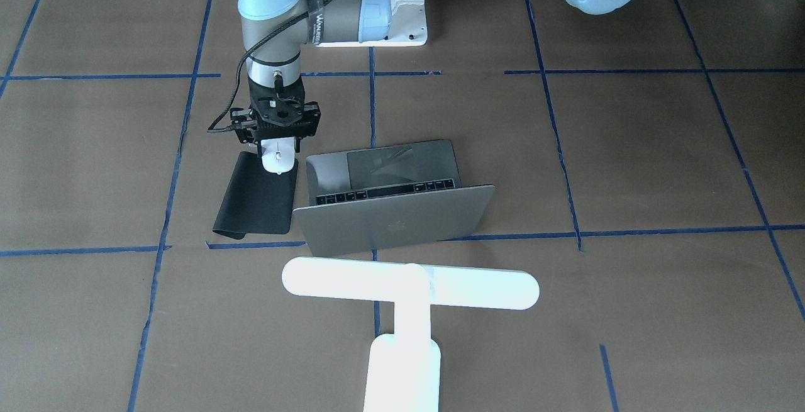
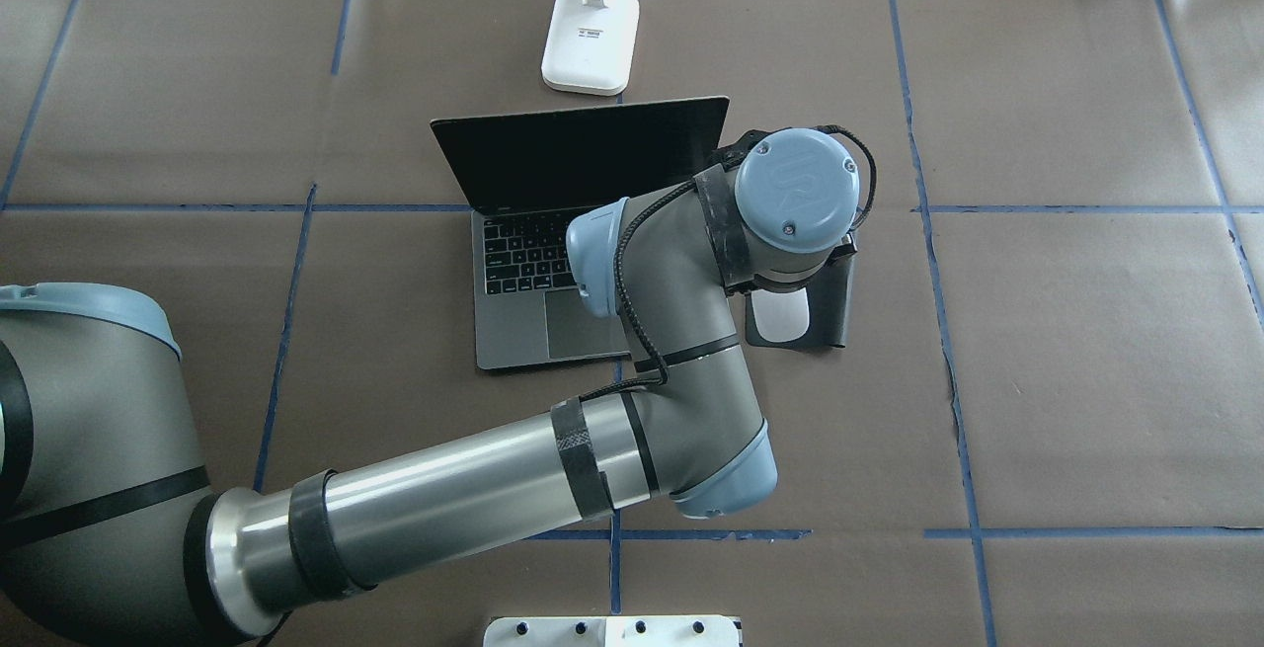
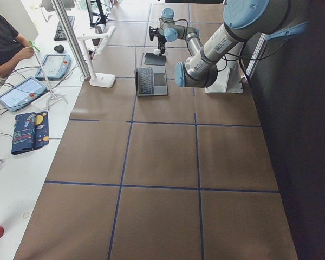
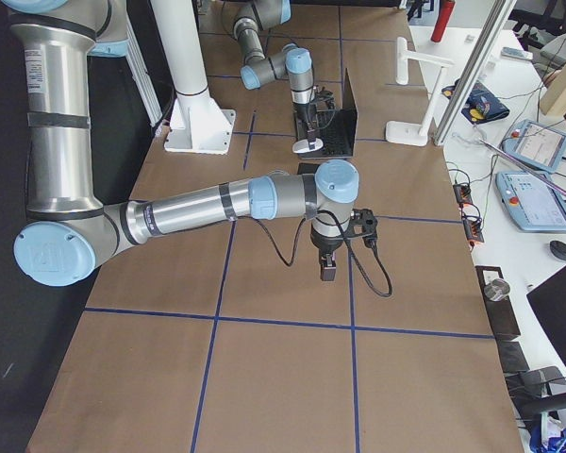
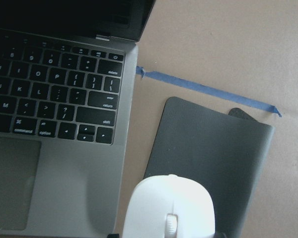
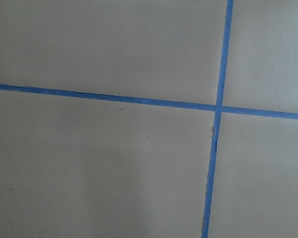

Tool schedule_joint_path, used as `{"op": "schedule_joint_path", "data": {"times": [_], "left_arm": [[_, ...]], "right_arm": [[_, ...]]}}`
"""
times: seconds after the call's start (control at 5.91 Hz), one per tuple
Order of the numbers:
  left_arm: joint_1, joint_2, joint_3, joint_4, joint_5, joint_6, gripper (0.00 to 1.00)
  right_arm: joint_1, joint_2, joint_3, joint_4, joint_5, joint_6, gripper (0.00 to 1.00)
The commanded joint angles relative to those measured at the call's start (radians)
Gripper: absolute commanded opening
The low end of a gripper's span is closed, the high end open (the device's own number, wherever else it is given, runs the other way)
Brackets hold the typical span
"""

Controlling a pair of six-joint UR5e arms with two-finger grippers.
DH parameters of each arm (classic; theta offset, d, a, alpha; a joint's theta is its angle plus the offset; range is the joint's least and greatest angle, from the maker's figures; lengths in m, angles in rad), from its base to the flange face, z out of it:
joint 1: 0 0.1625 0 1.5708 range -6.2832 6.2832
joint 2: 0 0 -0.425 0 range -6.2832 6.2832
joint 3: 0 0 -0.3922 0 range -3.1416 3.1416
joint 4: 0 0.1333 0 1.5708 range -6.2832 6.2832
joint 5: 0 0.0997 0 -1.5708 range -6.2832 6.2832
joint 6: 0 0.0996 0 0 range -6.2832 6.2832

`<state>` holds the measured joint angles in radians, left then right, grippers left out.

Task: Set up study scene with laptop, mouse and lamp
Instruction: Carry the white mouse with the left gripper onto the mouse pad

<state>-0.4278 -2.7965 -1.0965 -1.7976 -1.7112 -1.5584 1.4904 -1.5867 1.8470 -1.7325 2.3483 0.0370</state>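
The silver-grey laptop (image 1: 390, 211) stands open mid-table, keys toward the robot (image 2: 523, 262). The white lamp (image 1: 409, 286) stands behind it, its base at the far edge (image 2: 590, 40). The white mouse (image 1: 277, 159) is held in the air above the robot-side end of a black mat (image 1: 258, 201), right of the laptop (image 2: 780, 316). My left gripper (image 1: 277, 148) reaches across, points straight down and is shut on the mouse, which fills the bottom of the left wrist view (image 5: 169, 208). My right gripper (image 4: 328, 274) hangs over bare table far to the right; I cannot tell if it is open or shut.
The white bolted pedestal (image 1: 402, 22) stands at the robot's edge. Blue tape lines (image 6: 218, 106) cross the brown table. An operators' bench with tablets (image 3: 21, 92) and a seated person (image 3: 5, 38) runs along the far side.
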Motion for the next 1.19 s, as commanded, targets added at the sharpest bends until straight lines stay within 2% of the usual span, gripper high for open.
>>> {"op": "schedule_joint_path", "data": {"times": [0.0, 0.34, 0.51, 0.68, 0.85, 1.02], "left_arm": [[-0.008, -0.044, 0.134, -0.081, 0.001, 0.001, 0.09], [-0.008, -0.08, 0.267, -0.195, 0.005, 0.003, 0.09], [-0.008, -0.083, 0.282, -0.213, 0.005, 0.007, 0.11], [-0.008, -0.103, 0.338, -0.265, 0.007, 0.008, 0.23], [-0.008, -0.107, 0.349, -0.281, 0.007, 0.006, 0.58], [-0.008, -0.112, 0.349, -0.281, 0.005, 0.012, 1.0]], "right_arm": [[0.001, -0.004, 0.0, -0.001, 0.002, 0.001, 1.0], [0.001, -0.003, 0.0, -0.001, 0.002, 0.001, 1.0], [0.001, -0.003, 0.001, -0.001, 0.002, 0.003, 1.0], [0.002, -0.003, 0.006, -0.001, 0.003, 0.003, 1.0], [0.002, -0.003, 0.006, -0.001, 0.003, 0.003, 1.0], [0.002, 0.001, 0.005, -0.001, 0.003, 0.003, 1.0]]}}
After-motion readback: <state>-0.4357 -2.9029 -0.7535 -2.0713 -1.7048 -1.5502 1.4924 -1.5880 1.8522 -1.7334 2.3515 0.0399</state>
